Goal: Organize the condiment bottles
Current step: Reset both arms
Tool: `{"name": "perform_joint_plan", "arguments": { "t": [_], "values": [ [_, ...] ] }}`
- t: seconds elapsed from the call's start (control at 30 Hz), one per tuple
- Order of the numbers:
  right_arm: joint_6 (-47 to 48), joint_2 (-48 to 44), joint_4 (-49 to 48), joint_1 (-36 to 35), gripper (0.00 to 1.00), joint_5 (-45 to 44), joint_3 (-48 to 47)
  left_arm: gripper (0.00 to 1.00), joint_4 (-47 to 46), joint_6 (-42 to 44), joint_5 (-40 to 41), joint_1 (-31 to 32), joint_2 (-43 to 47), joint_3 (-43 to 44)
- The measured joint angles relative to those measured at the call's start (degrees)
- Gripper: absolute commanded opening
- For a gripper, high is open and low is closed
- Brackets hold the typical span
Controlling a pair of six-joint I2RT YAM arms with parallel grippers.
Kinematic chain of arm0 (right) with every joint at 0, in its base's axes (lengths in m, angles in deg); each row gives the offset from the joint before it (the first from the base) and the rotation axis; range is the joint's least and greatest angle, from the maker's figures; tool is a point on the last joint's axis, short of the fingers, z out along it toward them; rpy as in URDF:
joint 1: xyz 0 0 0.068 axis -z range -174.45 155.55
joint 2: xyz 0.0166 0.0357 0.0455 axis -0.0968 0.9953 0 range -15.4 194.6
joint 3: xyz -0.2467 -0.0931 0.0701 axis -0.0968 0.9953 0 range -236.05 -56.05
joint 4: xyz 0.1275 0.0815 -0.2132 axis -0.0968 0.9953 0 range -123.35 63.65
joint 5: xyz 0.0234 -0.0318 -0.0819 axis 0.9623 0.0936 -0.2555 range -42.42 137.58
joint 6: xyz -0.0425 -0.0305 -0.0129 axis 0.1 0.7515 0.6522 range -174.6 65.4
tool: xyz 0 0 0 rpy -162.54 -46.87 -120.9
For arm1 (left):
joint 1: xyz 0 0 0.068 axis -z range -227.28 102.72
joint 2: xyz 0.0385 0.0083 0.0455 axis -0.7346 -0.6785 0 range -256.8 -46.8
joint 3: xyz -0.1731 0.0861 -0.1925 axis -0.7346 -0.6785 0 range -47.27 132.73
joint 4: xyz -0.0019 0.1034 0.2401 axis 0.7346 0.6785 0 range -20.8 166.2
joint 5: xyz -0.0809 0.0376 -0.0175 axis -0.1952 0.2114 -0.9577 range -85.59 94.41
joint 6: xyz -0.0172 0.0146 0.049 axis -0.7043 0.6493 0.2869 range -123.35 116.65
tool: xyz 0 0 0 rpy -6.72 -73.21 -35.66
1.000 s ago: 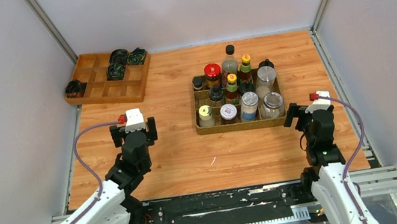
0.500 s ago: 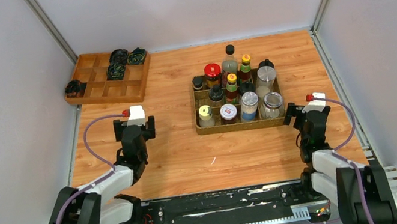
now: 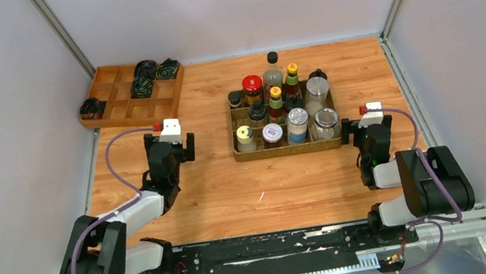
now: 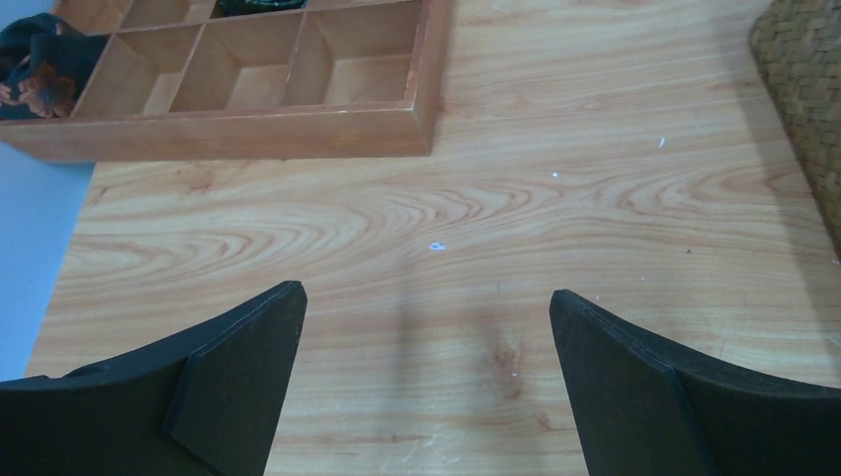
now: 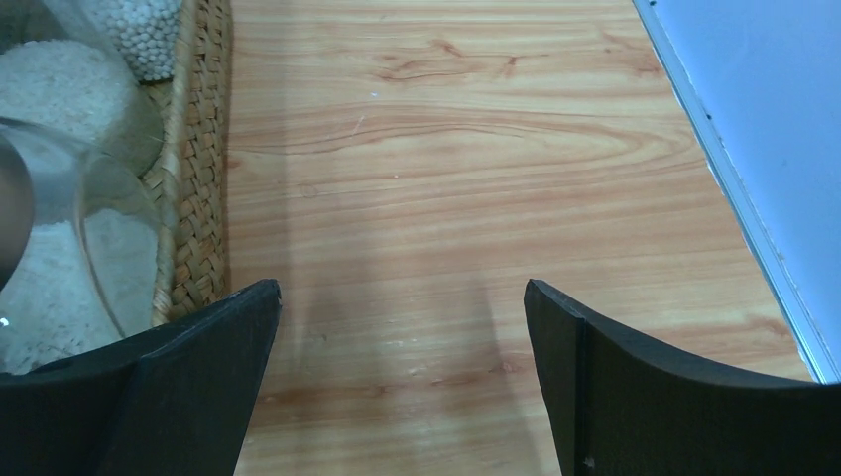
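The condiment bottles stand packed in a woven tray [image 3: 287, 149] at the table's centre right. Among them are a red-capped jar [image 3: 252, 85], a tall black-capped bottle [image 3: 272, 69], a yellow-capped bottle [image 3: 292, 77] and a silver-lidded jar [image 3: 326, 121]. My left gripper [image 3: 168, 149] is open and empty over bare wood, left of the tray; the left wrist view shows it [image 4: 426, 297] with jaws wide apart. My right gripper [image 3: 367, 132] is open and empty just right of the tray. In the right wrist view [image 5: 402, 293] its left finger lies beside the woven wall [image 5: 198, 149] and a clear jar of white grains [image 5: 60, 258].
A wooden compartment box [image 3: 131, 94] with dark coils sits at the back left; its front wall [image 4: 248, 129] lies ahead of the left gripper. The tray's corner [image 4: 803, 89] shows at the left wrist view's right edge. The enclosure wall [image 5: 754, 119] runs close on the right.
Both arms have folded down toward their bases, and the grippers moved a little away from me. The tray with its bottles has shifted slightly left and toward the back.
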Motion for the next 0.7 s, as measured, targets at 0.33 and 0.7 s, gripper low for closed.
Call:
{"name": "perform_joint_plan", "arguments": {
  "t": [0.33,0.7],
  "values": [
    [1.99,-0.98,4.48,-0.61,1.00,2.03,-2.25,1.00,1.44,0.24,-2.91,-0.98,6.95,-0.07],
    [2.27,-0.98,6.47,-0.61,1.00,2.05,-3.30,1.00,0.46,-0.48,-1.77,-1.44,-0.81,-0.85]
  ]
}}
